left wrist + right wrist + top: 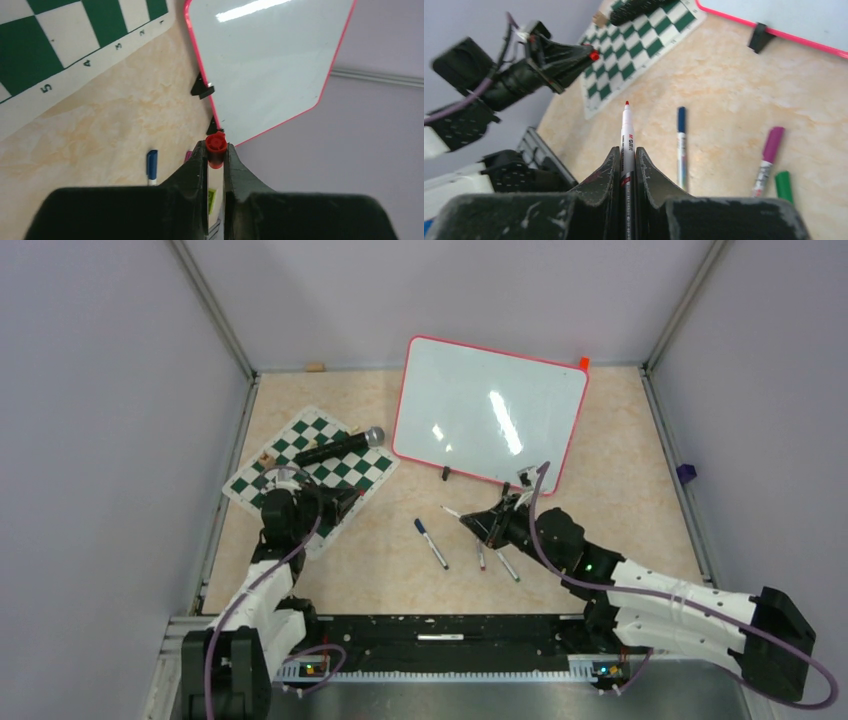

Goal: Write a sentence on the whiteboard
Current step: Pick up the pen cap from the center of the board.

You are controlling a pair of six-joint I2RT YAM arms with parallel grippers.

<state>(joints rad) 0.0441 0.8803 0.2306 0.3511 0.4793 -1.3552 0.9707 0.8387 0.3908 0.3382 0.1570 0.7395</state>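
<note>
Clamping an M&G-labelled red marker, right gripper; left gripper pinches red cap.

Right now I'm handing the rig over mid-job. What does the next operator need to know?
Left gripper: shut on the red cap, near the chess mat.
Right gripper: shut on the red marker, tip bare and pointing toward the left arm, not the board.
Whiteboard: far middle of the table, no writing visible.
Spares on the table: blue-capped marker, purple marker, green marker.
Done: marker picked up and uncapped.
Left: bring the tip to the board and write the sentence.
</note>
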